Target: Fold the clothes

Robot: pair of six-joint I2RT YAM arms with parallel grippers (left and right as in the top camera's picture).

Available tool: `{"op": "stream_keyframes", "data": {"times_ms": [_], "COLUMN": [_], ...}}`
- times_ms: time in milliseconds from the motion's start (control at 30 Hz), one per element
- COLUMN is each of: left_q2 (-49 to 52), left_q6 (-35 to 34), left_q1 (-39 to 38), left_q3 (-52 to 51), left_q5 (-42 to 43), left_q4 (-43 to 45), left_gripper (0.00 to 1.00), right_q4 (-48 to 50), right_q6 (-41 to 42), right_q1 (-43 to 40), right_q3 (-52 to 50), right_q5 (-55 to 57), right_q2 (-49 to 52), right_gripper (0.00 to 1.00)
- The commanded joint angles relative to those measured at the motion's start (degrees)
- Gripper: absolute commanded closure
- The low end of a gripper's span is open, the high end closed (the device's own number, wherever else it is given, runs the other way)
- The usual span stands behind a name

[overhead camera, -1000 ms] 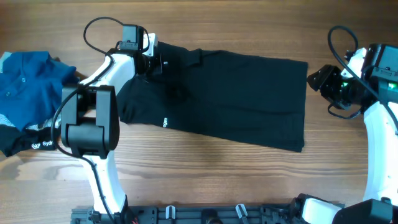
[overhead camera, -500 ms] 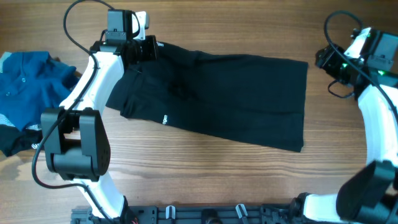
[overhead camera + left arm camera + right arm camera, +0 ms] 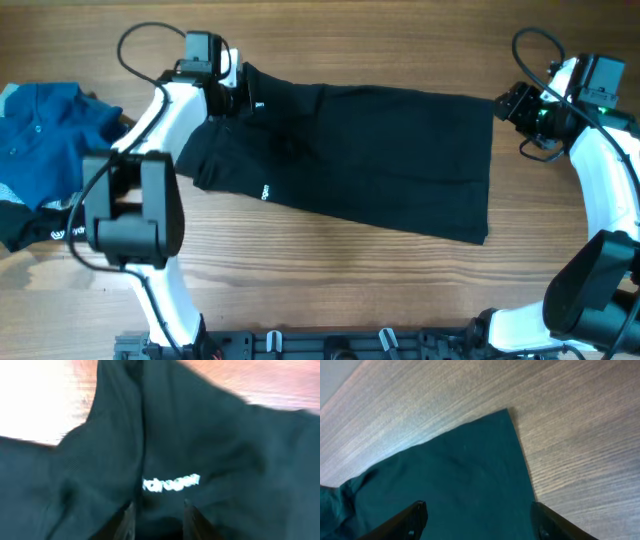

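The large black shirt (image 3: 370,160) lies spread flat across the middle of the table, with a small white logo near its left side. My left gripper (image 3: 243,88) is at the shirt's far left corner, part open over a bunched fold of the black fabric (image 3: 210,440). In the left wrist view its fingers (image 3: 161,517) are apart over cloth just below white lettering. My right gripper (image 3: 508,103) hovers at the shirt's far right corner. In the right wrist view its fingers (image 3: 480,517) are wide open and empty over that corner (image 3: 460,470).
A blue polo (image 3: 50,130) lies crumpled at the table's left edge. A black piece with white lettering (image 3: 40,228) lies just in front of it. Bare wood table (image 3: 330,280) runs along the front, and the arm bases stand at the front edge.
My left gripper moved away, then came back a little right, tugging the shirt's far left corner with it. My right gripper swung in to the shirt's far right corner.
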Motion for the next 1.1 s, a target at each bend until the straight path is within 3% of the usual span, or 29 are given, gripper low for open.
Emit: {"op": "stream_keyframes", "data": {"times_ms": [0, 133, 233, 300, 433, 600, 767, 1067], "left_q2": [2.8, 3.4, 3.4, 3.4, 1.1, -7.7, -13.4, -13.5], "left_q6": [-0.1, -0.1, -0.1, -0.1, -0.2, -3.0, -4.2, -4.2], "left_q1": [0.1, -0.1, 0.0, 0.0, 1.4, 4.5, 6.2, 6.2], "left_q3": [0.7, 0.7, 0.7, 0.8, 1.2, 1.3, 1.3, 1.3], "left_q5": [-0.8, 1.4, 7.9, 8.7, 11.1, 13.6, 13.4, 13.4], "left_q4": [1.3, 1.9, 3.3, 4.0, 4.3, 1.7, -1.8, -4.2], "left_gripper": [0.63, 0.64, 0.89, 0.96, 0.96, 0.96, 0.96, 0.96], "right_q4": [-0.8, -1.1, -1.7, -1.7, -1.1, 7.8, 16.0, 26.3], "right_q6": [-1.0, -1.0, -1.0, -1.0, -1.0, -1.2, -1.1, 1.0], "right_q1": [-0.2, -0.2, -0.2, -0.2, -0.2, -0.2, -0.2, -0.1], "right_q3": [0.4, 0.4, 0.4, 0.4, 0.4, 0.4, 0.4, 0.4], "right_q5": [-1.1, -1.1, -1.1, -1.0, -1.0, 1.1, 1.1, -3.8], "right_q2": [0.7, 0.7, 0.7, 0.7, 0.7, 2.1, 11.4, 24.8], "right_gripper": [0.29, 0.29, 0.3, 0.3, 0.3, 0.31, 0.33, 0.38]}}
